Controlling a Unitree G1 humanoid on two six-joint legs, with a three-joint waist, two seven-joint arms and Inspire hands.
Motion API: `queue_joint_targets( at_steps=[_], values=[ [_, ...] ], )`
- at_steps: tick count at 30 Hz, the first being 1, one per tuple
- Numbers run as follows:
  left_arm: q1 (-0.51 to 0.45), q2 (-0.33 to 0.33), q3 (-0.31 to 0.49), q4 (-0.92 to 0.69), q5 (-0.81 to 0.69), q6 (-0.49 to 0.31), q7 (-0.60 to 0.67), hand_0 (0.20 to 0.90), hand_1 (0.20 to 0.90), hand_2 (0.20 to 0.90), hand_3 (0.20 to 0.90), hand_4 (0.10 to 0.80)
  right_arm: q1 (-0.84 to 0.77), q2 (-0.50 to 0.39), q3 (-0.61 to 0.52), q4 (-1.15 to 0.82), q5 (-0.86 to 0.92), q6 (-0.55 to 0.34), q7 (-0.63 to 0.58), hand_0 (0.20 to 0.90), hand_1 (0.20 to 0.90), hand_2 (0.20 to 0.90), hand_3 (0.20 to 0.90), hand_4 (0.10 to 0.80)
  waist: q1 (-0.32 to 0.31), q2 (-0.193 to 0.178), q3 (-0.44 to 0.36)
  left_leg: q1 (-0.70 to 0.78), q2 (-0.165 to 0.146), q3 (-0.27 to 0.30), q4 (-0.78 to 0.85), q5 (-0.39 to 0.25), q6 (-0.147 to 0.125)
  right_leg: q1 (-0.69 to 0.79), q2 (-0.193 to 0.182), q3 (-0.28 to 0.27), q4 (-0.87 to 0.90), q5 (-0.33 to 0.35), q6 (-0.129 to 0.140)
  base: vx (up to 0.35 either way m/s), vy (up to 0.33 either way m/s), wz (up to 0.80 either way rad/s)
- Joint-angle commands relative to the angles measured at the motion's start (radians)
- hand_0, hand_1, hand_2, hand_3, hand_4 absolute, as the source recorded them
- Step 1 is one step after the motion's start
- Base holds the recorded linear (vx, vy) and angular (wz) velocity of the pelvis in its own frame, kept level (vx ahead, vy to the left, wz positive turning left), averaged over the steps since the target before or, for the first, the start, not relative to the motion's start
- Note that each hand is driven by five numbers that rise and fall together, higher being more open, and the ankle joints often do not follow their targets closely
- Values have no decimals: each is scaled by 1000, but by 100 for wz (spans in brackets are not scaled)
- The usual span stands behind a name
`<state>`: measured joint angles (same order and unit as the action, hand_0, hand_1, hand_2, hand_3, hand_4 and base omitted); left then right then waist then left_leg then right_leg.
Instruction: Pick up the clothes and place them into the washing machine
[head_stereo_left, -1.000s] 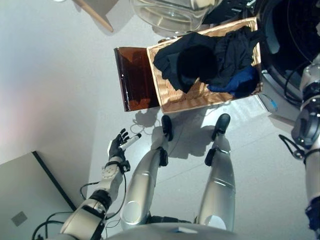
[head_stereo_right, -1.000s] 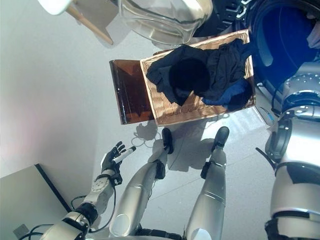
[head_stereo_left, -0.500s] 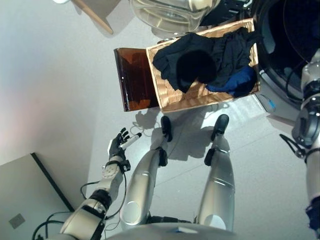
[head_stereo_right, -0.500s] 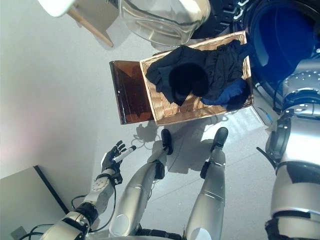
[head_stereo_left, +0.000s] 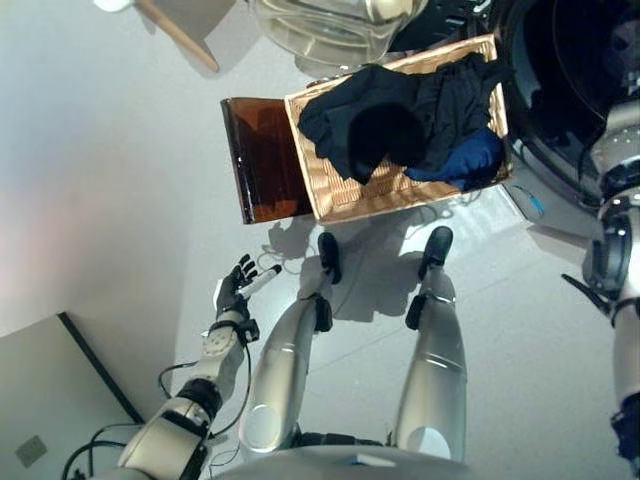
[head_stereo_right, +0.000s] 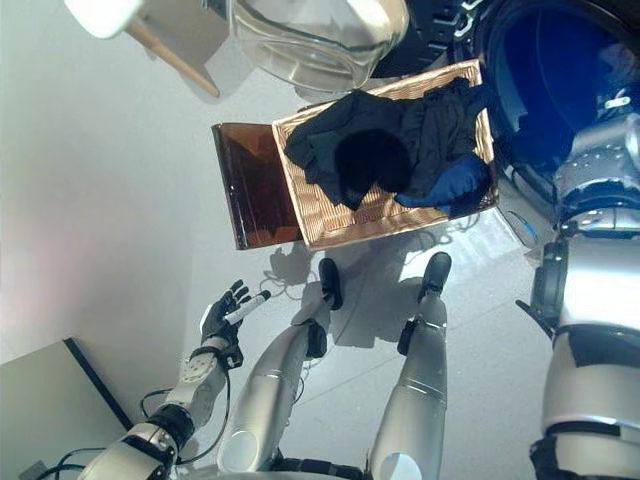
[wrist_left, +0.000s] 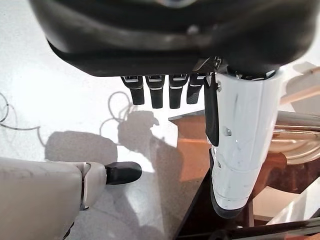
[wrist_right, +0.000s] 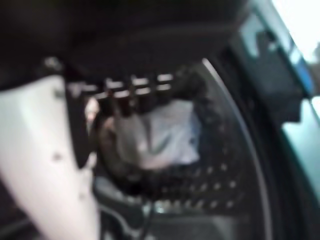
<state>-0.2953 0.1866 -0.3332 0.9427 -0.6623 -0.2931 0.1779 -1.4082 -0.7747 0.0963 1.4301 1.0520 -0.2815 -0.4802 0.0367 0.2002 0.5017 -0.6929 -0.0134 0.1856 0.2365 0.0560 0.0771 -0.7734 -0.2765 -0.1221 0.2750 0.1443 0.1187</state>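
Several dark garments lie heaped in the wicker basket on a brown translucent stand ahead of you, with a blue piece at the side nearest the washing machine. They look soft and light, so expect them to sag, trail and snag on one another; take a bunched fistful from the top of the mound, not a loose edge. Your right hand is inside the drum, where a pale cloth sits just past its fingers. Those fingers are spread open and do not grip it. Your left hand hangs low at your side, well apart from the basket, fingers straight and relaxed, holding nothing. The brown translucent stand juts out to the left from under the basket.
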Motion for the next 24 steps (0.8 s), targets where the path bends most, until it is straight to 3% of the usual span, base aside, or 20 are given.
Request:
queue_joint_targets(
  at_steps=[1,12,24],
  values=[
    [96,74,27,25,-11,-57,30,900,900,900,900,800,3,-38,116,-99,-165,-46,26,900,900,900,900,800,33,-27,-75,1,30,-34,-52,-7,-120,36,38,-12,139,-161,8,-6,-6,-4],
    [88,56,64,8,-12,-78,47,900,900,900,900,800,176,141,193,-327,-440,-36,21,900,900,900,900,800,6,-68,-49,13,38,-27,-46,-6,-117,58,50,-17,114,-143,4,-6,7,-5],
    [100,61,120,-13,30,-95,70,900,900,900,900,800,293,157,292,-571,-892,55,-29,900,900,900,900,800,-1,-87,-35,12,38,-28,-49,3,-115,67,49,-24,100,-130,5,0,1,0]
  ],
)
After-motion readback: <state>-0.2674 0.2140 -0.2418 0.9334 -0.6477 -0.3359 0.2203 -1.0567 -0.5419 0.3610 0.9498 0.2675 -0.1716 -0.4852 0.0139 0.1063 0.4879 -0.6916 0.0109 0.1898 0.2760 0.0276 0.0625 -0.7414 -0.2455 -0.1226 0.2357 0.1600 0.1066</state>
